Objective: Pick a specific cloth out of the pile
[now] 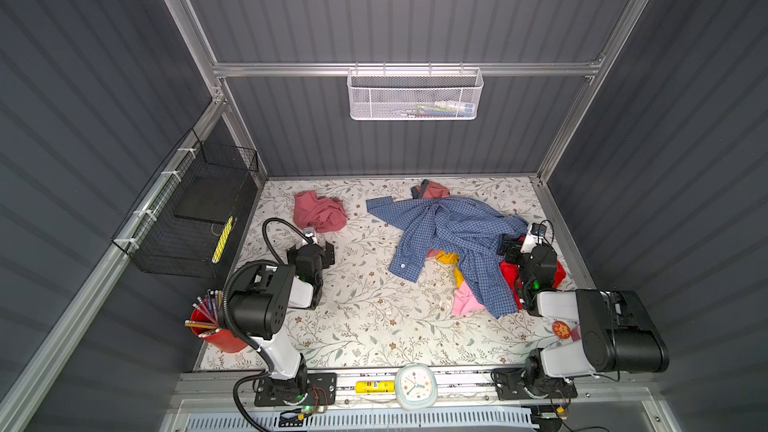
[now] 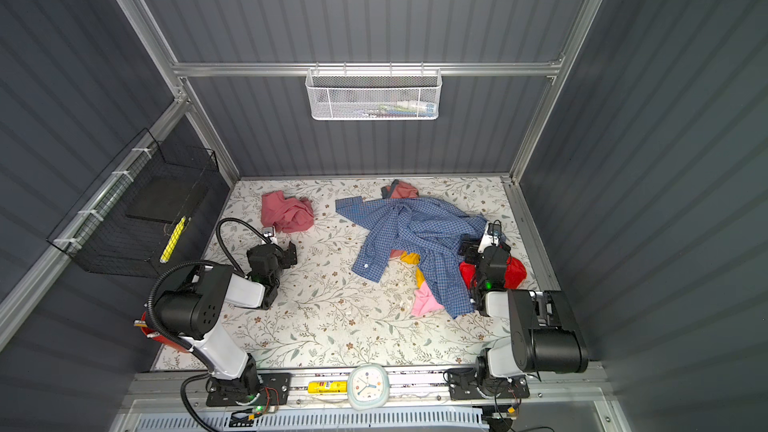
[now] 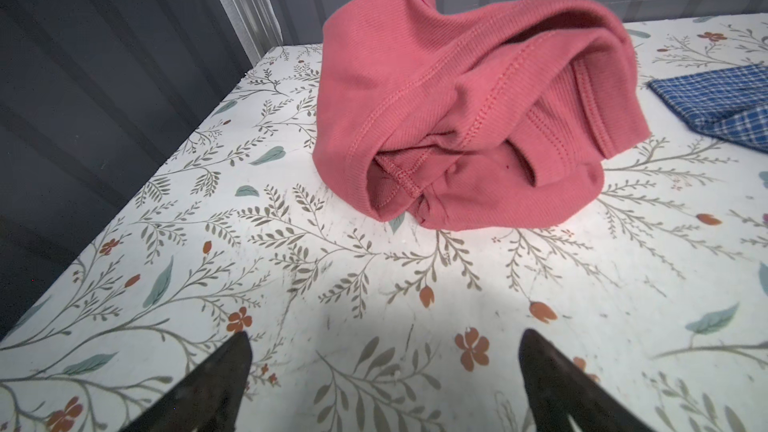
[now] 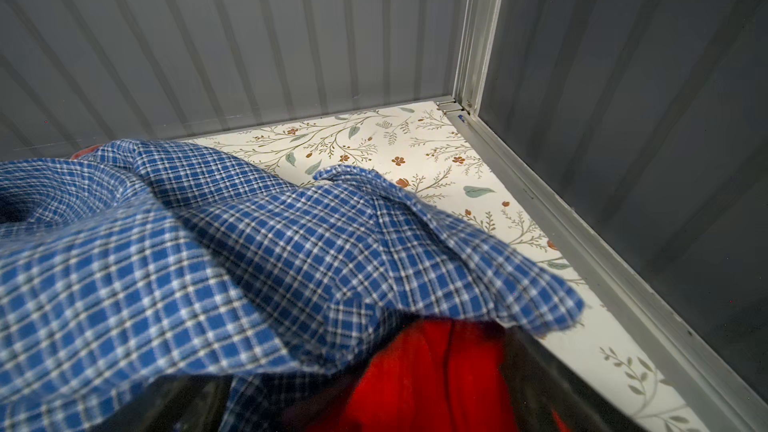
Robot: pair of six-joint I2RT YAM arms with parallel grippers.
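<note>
The cloth (image 1: 319,211) (image 2: 286,210), a crumpled salmon-pink knit, lies alone at the table's far left, apart from the pile. In the left wrist view the cloth (image 3: 457,118) sits ahead of my left gripper (image 3: 384,338), which is open over bare table a short way from it. The left gripper (image 1: 323,250) (image 2: 291,255) shows in both top views. The pile's blue checked shirt (image 1: 453,234) (image 2: 419,234) (image 4: 208,243) covers a red cloth (image 1: 509,280) (image 4: 415,367). My right gripper (image 1: 510,249) (image 2: 469,251) (image 4: 374,386) is open, low on the pile's right edge, with red cloth and shirt between its jaws.
Yellow (image 1: 451,259) and pale pink (image 1: 465,301) pieces poke out under the shirt. A small salmon piece with grey trim (image 1: 432,189) lies behind it. A black wire basket (image 1: 195,218) hangs on the left wall, a white mesh basket (image 1: 413,95) on the back wall. A red pencil cup (image 1: 212,328) stands front left.
</note>
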